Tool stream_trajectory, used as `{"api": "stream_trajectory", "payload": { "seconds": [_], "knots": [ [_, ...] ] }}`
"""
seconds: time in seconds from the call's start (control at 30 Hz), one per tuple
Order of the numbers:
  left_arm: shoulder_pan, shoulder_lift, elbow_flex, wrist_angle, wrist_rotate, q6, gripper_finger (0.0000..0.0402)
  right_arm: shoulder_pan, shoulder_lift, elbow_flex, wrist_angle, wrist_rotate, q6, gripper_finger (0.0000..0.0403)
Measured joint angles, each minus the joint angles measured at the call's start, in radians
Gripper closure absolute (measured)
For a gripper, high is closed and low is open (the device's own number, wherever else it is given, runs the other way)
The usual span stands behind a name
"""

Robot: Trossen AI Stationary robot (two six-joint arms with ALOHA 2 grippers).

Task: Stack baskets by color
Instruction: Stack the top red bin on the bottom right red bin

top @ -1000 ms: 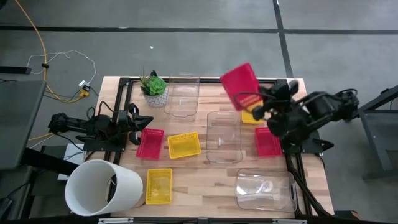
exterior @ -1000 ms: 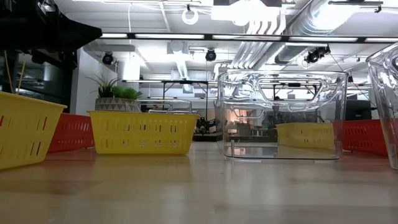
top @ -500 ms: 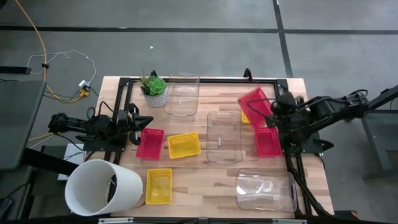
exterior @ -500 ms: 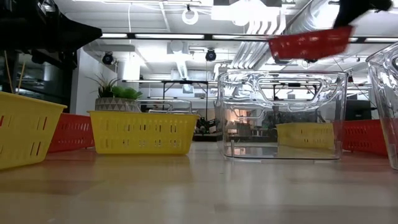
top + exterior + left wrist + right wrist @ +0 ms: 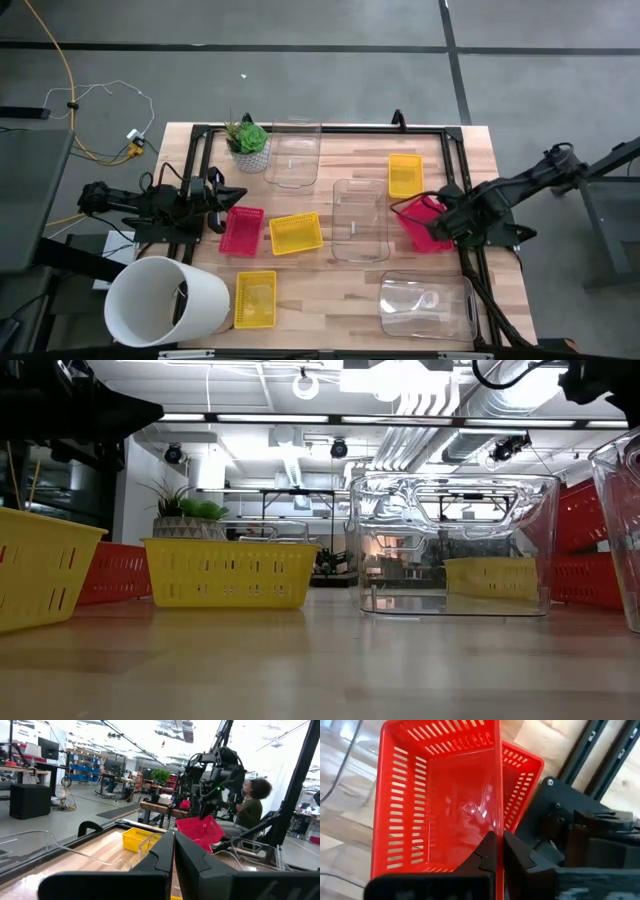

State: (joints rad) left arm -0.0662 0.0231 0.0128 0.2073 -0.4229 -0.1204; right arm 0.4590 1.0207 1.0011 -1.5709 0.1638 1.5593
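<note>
My right gripper (image 5: 438, 214) is shut on a pink-red basket (image 5: 418, 222) at the table's right side. This basket hangs tilted over a second pink-red basket (image 5: 522, 775) that sits on the table. A third pink-red basket (image 5: 241, 230) sits at the left. Yellow baskets (image 5: 405, 175) (image 5: 296, 233) (image 5: 255, 299) and clear baskets (image 5: 292, 156) (image 5: 360, 220) (image 5: 427, 305) stand on the tabletop. My left gripper (image 5: 228, 196) waits shut at the left edge, touching nothing. My right gripper pinches one side wall of the pink-red basket at its rim (image 5: 496, 815), one finger inside the basket and one outside. The fingers point down from above. The basket hangs tilted, opening upward, over the other pink-red basket; whether the two touch I cannot tell.
A big white tub (image 5: 165, 300) lies at the near left corner. A green plant in a white pot (image 5: 247, 140) stands at the far left. A black frame rail (image 5: 320, 128) borders the table. A person sits beyond the table in the left wrist view (image 5: 249, 810).
My right gripper has come down and toward the near edge with the pink-red basket, turning until it points down. The basket, first held high over the far right yellow basket, now hangs low over the pink-red basket at the right edge.
</note>
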Motion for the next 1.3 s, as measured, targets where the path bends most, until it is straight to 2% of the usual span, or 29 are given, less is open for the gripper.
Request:
{"api": "stream_trajectory", "payload": {
  "seconds": [0.3,0.6,0.67,0.77,1.0,1.07,1.2,1.3],
  "knots": [
    [0.0,0.0,0.0,0.016,-0.008,0.027,0.0398,0.073,0.001,0.051,0.001,0.066,0.15,0.0403],
    [0.0,0.0,0.0,0.032,-0.008,0.027,0.0398,0.081,0.02,0.044,-0.003,-0.114,0.196,0.0403],
    [0.0,0.0,0.0,0.032,-0.008,0.027,0.0398,0.087,0.018,0.044,0.001,-0.121,0.21,0.0403],
    [0.0,0.0,0.0,0.032,-0.008,0.027,0.0398,0.103,0.017,0.044,0.0,-0.098,0.218,0.0403],
    [0.0,0.0,0.0,0.032,-0.008,0.027,0.0398,0.153,0.029,0.042,0.001,0.134,0.302,0.0403],
    [0.0,0.0,0.0,0.032,-0.008,0.027,0.0398,0.16,0.037,0.02,0.001,0.137,0.315,0.0403],
    [0.0,0.0,0.0,0.032,-0.007,0.027,0.0398,0.183,0.056,-0.08,-0.001,0.071,0.368,0.0403],
    [0.0,0.0,0.0,0.032,-0.007,0.027,0.0398,0.212,0.058,-0.13,-0.001,0.084,0.424,0.0403]
  ]
}}
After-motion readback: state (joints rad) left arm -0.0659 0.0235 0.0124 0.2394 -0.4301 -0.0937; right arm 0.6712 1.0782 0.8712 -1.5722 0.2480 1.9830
